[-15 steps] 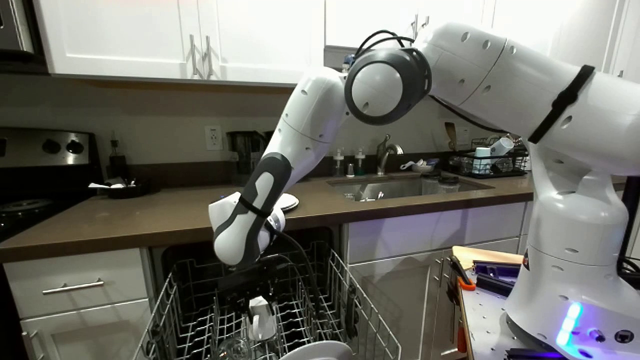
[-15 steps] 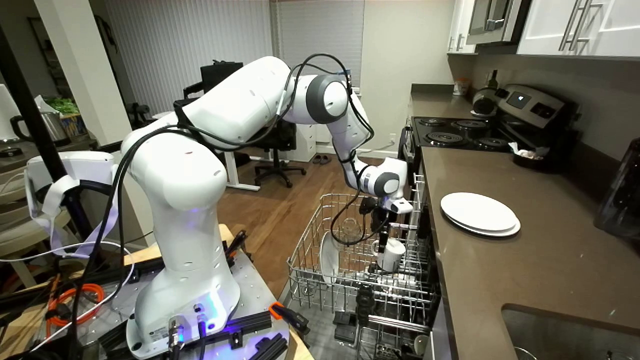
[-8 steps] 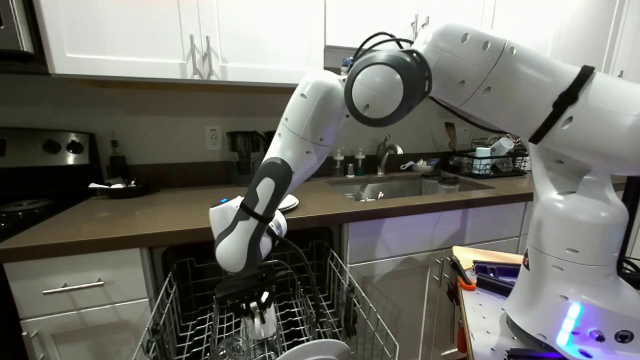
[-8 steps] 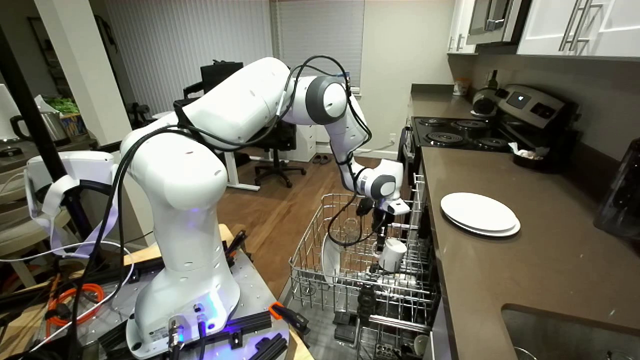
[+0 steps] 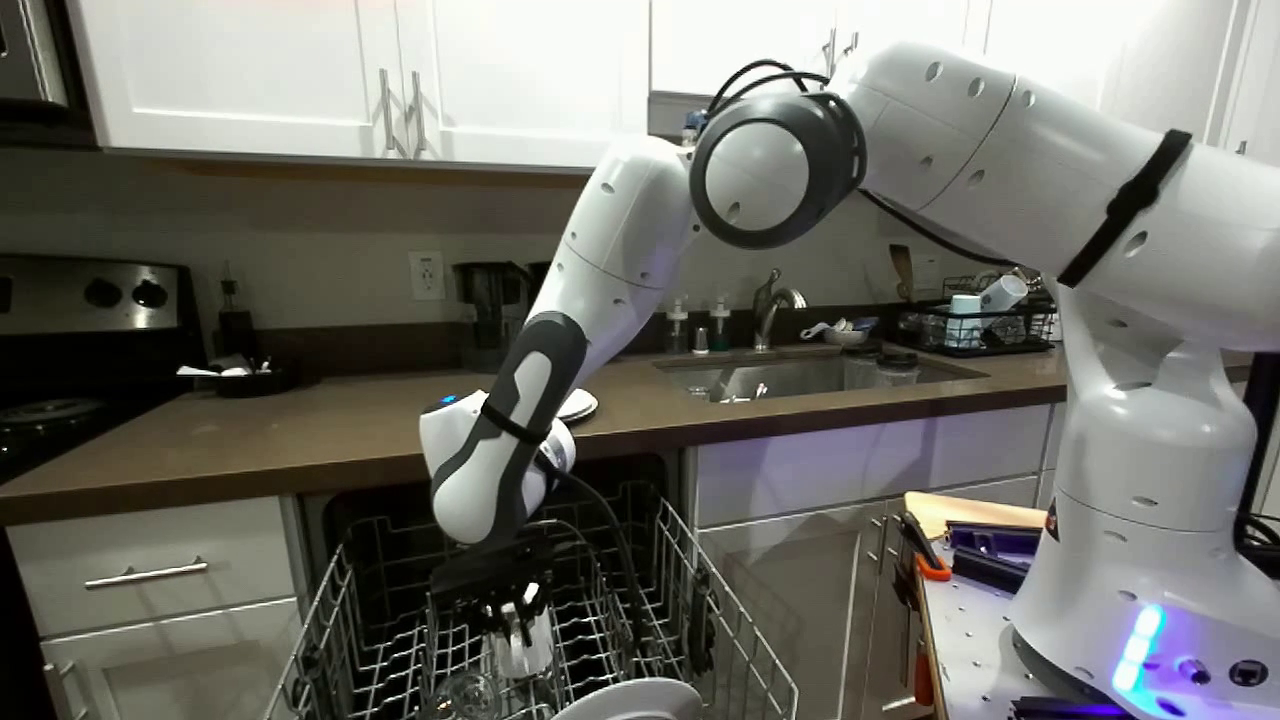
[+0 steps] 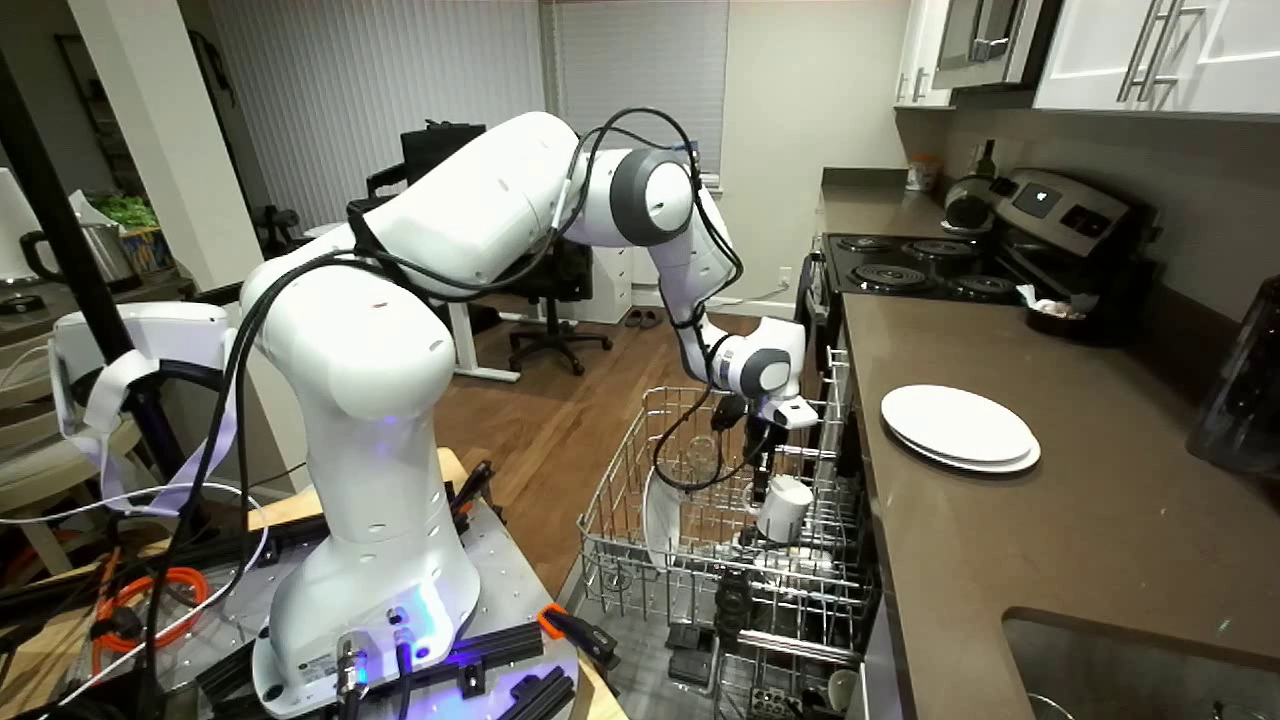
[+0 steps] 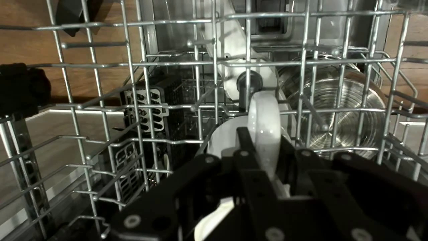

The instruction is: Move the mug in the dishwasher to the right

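Why the slim part

We see the gripper [image 7: 268, 147] pinching the handle [image 7: 264, 117] of the mug [image 6: 786, 512], inside the dishwasher rack [image 6: 612, 568]. This part, we judge, suits the fingers [image 7: 245, 140] better than the full width, for shifting right.

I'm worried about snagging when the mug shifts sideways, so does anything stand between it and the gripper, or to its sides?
Nothing visible stands between the gripper and the mug: the handle is between the fingers. Rack tines stand to both sides of the mug in the wrist view, so a low slide might catch.
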Motion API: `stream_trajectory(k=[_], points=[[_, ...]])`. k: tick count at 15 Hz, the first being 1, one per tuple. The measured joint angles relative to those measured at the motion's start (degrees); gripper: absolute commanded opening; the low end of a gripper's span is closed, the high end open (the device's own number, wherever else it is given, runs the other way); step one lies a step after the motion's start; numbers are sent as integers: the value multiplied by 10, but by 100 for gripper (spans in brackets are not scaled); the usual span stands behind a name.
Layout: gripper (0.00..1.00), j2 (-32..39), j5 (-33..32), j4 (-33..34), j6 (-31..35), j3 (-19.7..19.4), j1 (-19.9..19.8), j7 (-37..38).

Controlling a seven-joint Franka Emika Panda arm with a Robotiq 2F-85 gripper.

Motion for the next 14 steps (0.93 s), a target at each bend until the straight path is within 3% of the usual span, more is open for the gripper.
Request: stream_trajectory(k=[6,14], points=[[9,-58,-21,-56,-14,-23,42,6],[9,-180,-82,-154,-111,-38,83,46]])
